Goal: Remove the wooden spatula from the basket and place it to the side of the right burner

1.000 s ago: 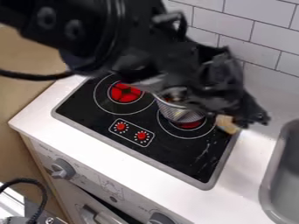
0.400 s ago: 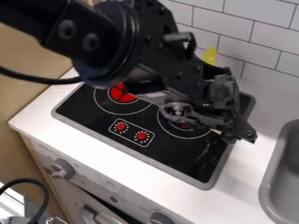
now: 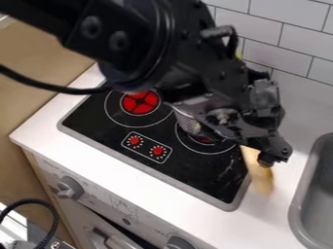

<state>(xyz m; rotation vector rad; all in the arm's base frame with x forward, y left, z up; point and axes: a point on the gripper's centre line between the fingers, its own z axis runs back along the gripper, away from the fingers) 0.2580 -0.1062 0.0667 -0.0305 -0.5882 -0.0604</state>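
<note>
Gripper [image 3: 265, 159] hangs at four o'clock from the right burner [image 3: 205, 140], its opening impossible to tell. The wooden spatula [image 3: 261, 181] sits by its tip, pointing to five o'clock over the countertop [image 3: 267, 216]. Good placement likely means lowering it flat, then releasing gently, clear of the mesh basket [image 3: 187, 123] toward ten o'clock.
</note>
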